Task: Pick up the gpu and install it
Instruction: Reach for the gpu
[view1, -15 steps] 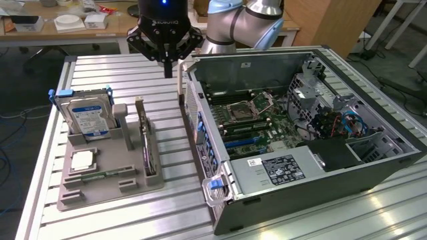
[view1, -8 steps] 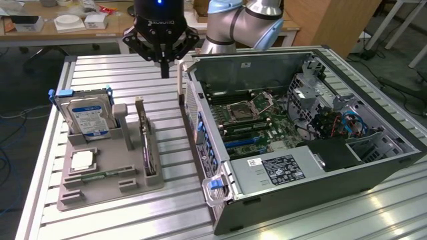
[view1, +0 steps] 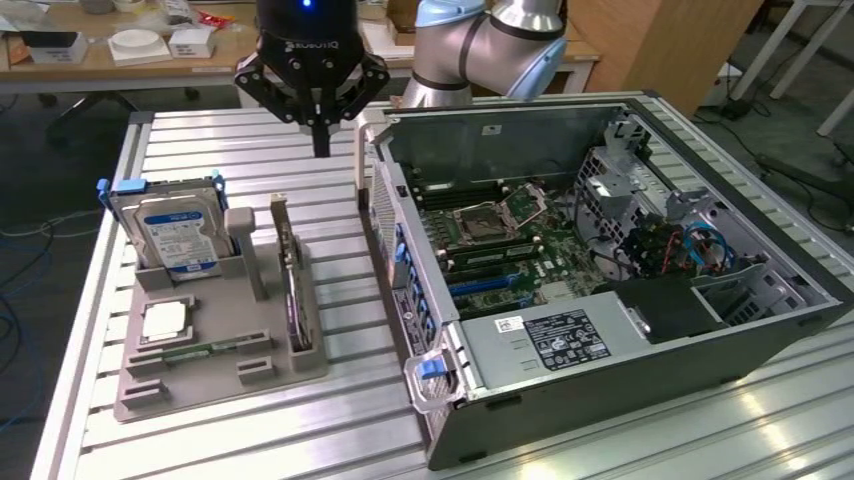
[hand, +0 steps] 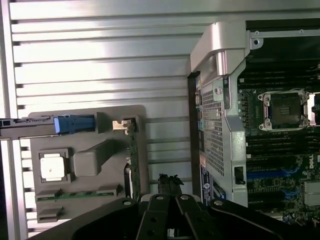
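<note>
The tool (view1: 322, 148), clenched on nothing, hangs over the far part of the surface (view1: 220, 140), apart from the gpu (view1: 291, 275) standing edgewise in the grey holder (view1: 200, 375).

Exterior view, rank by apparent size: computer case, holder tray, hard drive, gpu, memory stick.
computer case
holder tray
hard drive and gpu: unsure, gpu stands edge-on
memory stick

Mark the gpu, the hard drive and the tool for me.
gpu (view1: 294, 290), exterior view, dark face of the upright card.
hard drive (view1: 174, 235), exterior view, blue-white label.
tool (view1: 320, 148), exterior view, tips of its shut fingers.
</note>
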